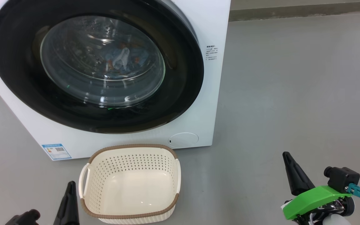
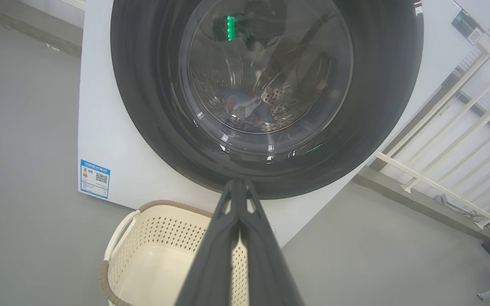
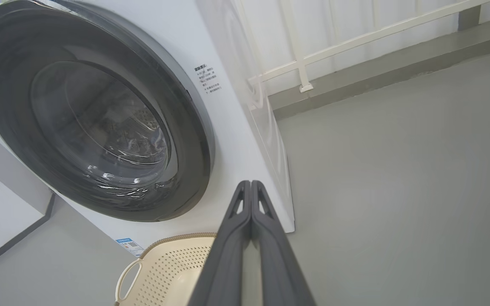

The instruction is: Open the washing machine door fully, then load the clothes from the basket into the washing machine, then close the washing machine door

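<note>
You have the smooth grey floor (image 1: 292, 93) under everything, and on it the washing machine (image 1: 211, 25), a big boxy white body with flat glossy panels. Its front is taken up by the washing machine door (image 1: 11, 68), a wide round ring of glossy black that lies flush against the front panel, closed. At the door's centre the clear glass bowl (image 1: 102, 90) sinks inward and catches reflections; behind it you can make out the perforated steel drum. The basket (image 1: 130, 146) stands on the floor just in front of the machine, below the door: a rounded rectangle of cream plastic with hole-punched walls, a smooth bottom, a brown woven-look rim and two looped side handles. The clothes (image 1: 120, 59) lie inside the drum, seen through the glass as a crumpled heap of light blue fabric with white patches. Your left gripper (image 2: 238, 187) hangs just left of the basket, its two long dark tapered fingers pressed together. Your right gripper (image 3: 250, 185), on a green plastic mount, is well apart to the right, fingers likewise pressed together. A small blue label sticker (image 1: 56, 151) sits on the machine's lower left corner.
</note>
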Motion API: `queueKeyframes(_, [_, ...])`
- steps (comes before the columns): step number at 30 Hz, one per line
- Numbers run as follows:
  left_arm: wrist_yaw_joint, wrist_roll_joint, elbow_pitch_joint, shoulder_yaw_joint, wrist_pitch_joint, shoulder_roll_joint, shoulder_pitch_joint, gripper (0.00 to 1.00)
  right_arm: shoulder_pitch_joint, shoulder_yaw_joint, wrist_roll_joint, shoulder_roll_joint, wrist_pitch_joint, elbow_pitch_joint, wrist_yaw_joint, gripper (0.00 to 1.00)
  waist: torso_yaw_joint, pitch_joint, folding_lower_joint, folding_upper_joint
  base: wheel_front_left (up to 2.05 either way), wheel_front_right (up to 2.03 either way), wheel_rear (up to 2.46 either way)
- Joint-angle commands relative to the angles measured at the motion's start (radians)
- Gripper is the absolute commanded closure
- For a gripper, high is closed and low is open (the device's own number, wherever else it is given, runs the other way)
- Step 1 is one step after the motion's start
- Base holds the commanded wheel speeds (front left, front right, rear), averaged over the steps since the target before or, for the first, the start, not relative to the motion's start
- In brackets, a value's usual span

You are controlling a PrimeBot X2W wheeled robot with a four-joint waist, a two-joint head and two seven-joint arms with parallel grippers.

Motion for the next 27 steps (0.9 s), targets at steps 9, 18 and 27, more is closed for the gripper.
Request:
queueKeyframes(9, [-0.012, -0.092, -0.025, 0.033, 0.029, -0.001, -0.039, 1.00, -0.027, -0.033, 0.104, 0.000, 0.028, -0.039, -0.001, 1.00, 0.002, 0.000, -0.0001, 0.0000, 0.00, 0.00, 0.00])
queueKeyframes(18, [-0.016, -0.169, -0.026, 0.050, 0.056, -0.009, -0.044, 1.00, -0.024, -0.055, 0.190, 0.007, 0.055, -0.047, -0.001, 1.00, 0.004, 0.000, -0.0001, 0.0000, 0.00, 0.00, 0.00])
queueKeyframes(27, [-0.021, -0.255, -0.027, 0.069, 0.085, -0.017, -0.049, 1.00, -0.021, -0.079, 0.285, 0.015, 0.084, -0.057, -0.001, 1.00, 0.006, 0.000, -0.0001, 0.0000, 0.00, 0.00, 0.00])
